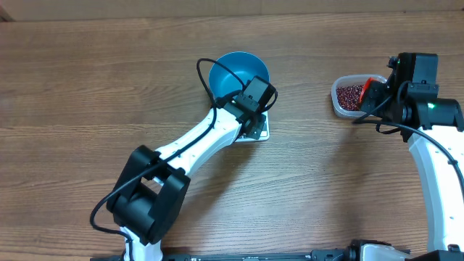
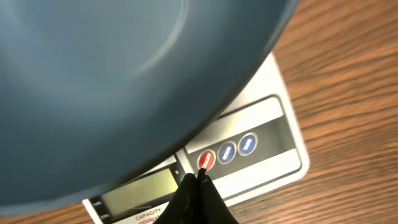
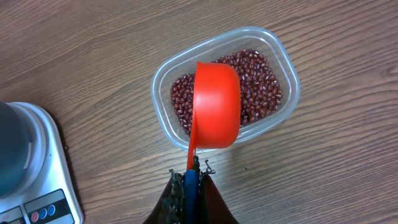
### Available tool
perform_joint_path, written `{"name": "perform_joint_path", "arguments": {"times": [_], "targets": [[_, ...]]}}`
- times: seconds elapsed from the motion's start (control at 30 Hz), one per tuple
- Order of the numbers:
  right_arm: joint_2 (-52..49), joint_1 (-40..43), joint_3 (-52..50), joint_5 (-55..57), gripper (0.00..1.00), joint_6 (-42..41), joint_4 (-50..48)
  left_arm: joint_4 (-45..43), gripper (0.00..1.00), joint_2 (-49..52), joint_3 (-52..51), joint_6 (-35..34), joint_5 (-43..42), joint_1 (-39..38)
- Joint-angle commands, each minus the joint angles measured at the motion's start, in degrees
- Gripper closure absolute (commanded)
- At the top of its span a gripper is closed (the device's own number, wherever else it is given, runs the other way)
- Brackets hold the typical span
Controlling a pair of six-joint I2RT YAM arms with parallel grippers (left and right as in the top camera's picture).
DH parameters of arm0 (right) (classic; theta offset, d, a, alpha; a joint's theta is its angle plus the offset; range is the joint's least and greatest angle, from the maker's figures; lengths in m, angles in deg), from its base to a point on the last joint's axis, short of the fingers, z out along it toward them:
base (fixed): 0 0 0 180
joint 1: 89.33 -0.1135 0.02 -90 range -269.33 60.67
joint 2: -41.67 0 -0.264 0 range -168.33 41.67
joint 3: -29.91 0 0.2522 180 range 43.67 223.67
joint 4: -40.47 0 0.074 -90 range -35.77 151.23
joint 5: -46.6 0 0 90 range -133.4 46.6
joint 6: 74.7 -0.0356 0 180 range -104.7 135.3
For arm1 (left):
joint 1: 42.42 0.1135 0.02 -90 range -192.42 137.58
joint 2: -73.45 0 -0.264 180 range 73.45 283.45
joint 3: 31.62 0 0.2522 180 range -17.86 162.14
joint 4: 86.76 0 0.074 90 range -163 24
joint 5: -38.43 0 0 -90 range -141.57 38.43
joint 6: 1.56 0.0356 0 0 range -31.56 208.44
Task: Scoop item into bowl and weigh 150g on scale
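- While our left gripper [image 2: 199, 179] has its black fingertips pressed together on nothing, their tip sits at the red round button [image 2: 206, 160] on the front edge of the flat white rectangular kitchen scale [image 2: 273, 124]. A skewed push could slide the scale or hit the wrong button.
- We see the round deep blue bowl [image 2: 124, 81] on the scale, near the middle of the brown wooden table [image 1: 87, 87]. It looks empty from overhead. It overhangs the grey display window [image 2: 140, 190], so we could misread the weight.
- Our right gripper [image 3: 193, 174] pinches the handle of the orange-red plastic scoop [image 3: 216, 106]. The scoop hangs over the clear rounded-rectangular plastic tub [image 3: 283, 68], toward the table's right edge.
- The small dark red-brown beans [image 3: 261, 81] all lie in that tub, well apart from the bowl. A heaped or tilted scoop could scatter them across the bare table between.
- We judge the tub light, so a dragging scoop may shove it.
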Motion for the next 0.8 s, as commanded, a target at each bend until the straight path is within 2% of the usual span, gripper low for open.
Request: {"name": "perform_joint_path", "arguments": {"times": [0.0,0.43,0.77], "targets": [[0.17,0.33,1.49,-0.07,0.96,0.11,-0.44,0.02,0.96,-2.36,1.6,1.95,0.55,-0.37],[0.07,0.33,1.01,-0.09,0.96,0.11,-0.76,-2.64,0.96,-1.73,0.13,3.23,-0.76,-0.37],[0.02,0.33,0.9,-0.09,0.96,0.09,-0.7,-5.66,0.96,2.54,-2.56,2.32,-2.45,-0.37]]}}
